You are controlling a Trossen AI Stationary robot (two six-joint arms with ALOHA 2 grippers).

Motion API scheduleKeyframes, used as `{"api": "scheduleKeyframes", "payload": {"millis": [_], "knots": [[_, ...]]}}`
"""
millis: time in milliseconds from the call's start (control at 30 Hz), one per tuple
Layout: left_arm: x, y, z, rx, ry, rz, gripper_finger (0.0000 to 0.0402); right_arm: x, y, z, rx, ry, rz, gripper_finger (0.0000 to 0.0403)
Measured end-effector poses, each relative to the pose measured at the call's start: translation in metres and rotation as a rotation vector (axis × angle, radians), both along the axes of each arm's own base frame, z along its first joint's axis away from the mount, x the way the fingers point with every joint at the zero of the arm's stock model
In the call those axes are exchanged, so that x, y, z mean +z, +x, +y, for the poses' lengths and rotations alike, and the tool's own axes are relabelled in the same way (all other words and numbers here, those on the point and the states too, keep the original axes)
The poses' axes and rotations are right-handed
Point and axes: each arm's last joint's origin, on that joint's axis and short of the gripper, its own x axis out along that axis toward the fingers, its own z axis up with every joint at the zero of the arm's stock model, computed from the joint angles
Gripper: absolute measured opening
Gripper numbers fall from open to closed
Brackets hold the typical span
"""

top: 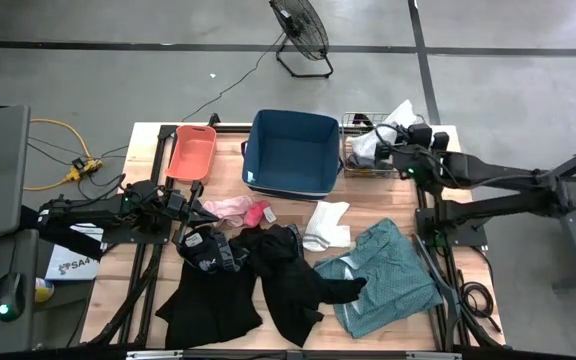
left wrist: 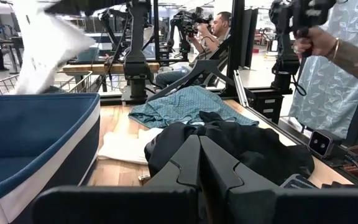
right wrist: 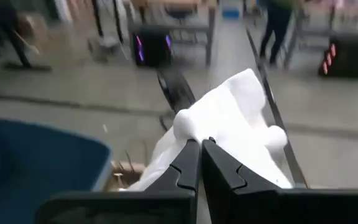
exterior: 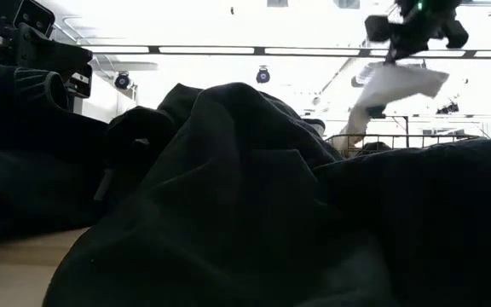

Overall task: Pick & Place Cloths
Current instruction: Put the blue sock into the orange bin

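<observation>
My right gripper hangs over the wire bin at the table's far right, shut on a white cloth, which also shows in the low view. My left gripper is shut on nothing, low over the table's left side beside the pink cloth. In its wrist view it points toward a black cloth. Spread on the table are black garments, a grey-patterned piece, a red piece, another white cloth and the teal-grey shirt. My right gripper pinches a bunched fold of the white cloth between its two fingers; how many layers, I cannot tell. The cloth is lifted clear and hangs slack below the gripper, above the wire bin.
A navy bin and an orange bin stand along the far edge, left of the wire bin. Bare wood shows near the left edge. A person's hand holding a device shows beyond the table.
</observation>
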Motion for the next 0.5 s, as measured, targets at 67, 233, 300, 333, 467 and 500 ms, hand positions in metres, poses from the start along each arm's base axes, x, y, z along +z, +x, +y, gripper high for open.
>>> {"api": "scheduleKeyframes", "payload": {"millis": [67,233,300,333,467,500], "knots": [[0.0,0.0,0.0,0.0,0.0,0.0,0.0001,-0.006,-0.004,-0.008,-0.037,0.063,0.012,0.0004],[0.0,0.0,0.0,0.0,0.0,0.0,0.0001,-0.014,-0.006,-0.027,-0.116,0.132,0.047,0.0004],[0.0,0.0,0.0,0.0,0.0,0.0,0.0001,-0.016,-0.005,-0.035,-0.129,0.141,0.081,0.0004],[0.0,0.0,0.0,0.0,0.0,0.0,0.0001,-0.018,-0.004,-0.04,-0.122,0.152,0.113,0.0004],[0.0,0.0,0.0,0.0,0.0,0.0,0.0001,-0.028,0.003,-0.06,-0.052,0.225,0.258,0.0004],[0.0,0.0,0.0,0.0,0.0,0.0,0.0001,-0.031,0.004,-0.066,-0.041,0.245,0.278,0.0004]]}}
